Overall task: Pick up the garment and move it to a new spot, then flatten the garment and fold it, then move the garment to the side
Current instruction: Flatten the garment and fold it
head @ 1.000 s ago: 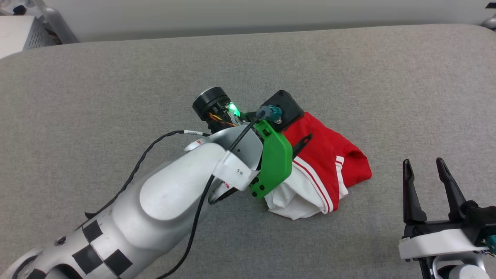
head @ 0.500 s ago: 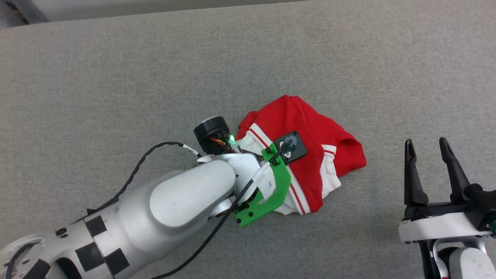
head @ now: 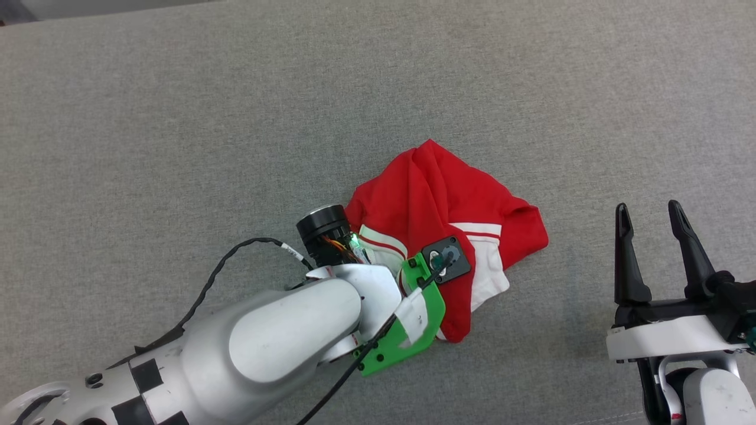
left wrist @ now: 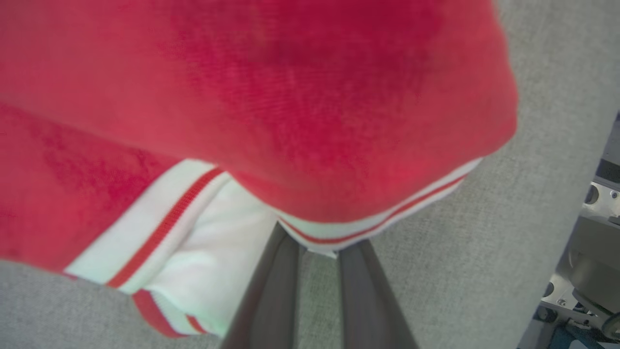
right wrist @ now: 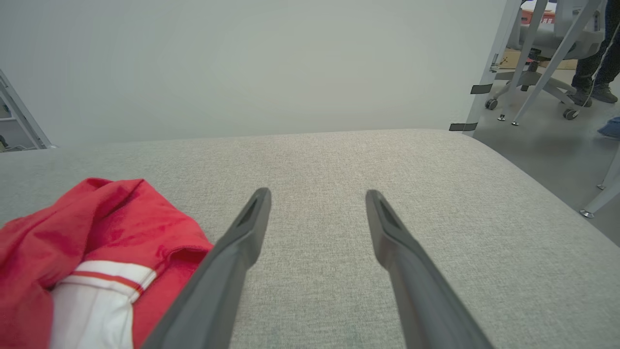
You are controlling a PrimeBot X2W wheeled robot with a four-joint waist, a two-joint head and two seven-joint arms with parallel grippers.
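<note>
Red short-sleeved T-shirt (head: 437, 189) of soft cloth, with white sleeves and red-and-white striped trim: bunched in a loose heap near the middle of the grey fabric-covered desk (head: 177, 118), red folds peaking on the far side, a white sleeve panel on the side toward the robot. Left gripper (left wrist: 317, 249) down at the heap's near left edge, under a pale forearm carrying a green plastic bracket (head: 433, 298); jaws close together with a narrow slit between the dark fingers (left wrist: 271, 300), tips buried under the striped hem, pinching the cloth. Right gripper (head: 647, 206) well apart from the shirt, over bare fabric at the desk's right, jaws spread wide and holding nothing. Past the desk's far right corner in the right wrist view, a wheeled office chair (right wrist: 542, 43) on a grey floor, with a person's shoes (right wrist: 593, 92) beside it.
</note>
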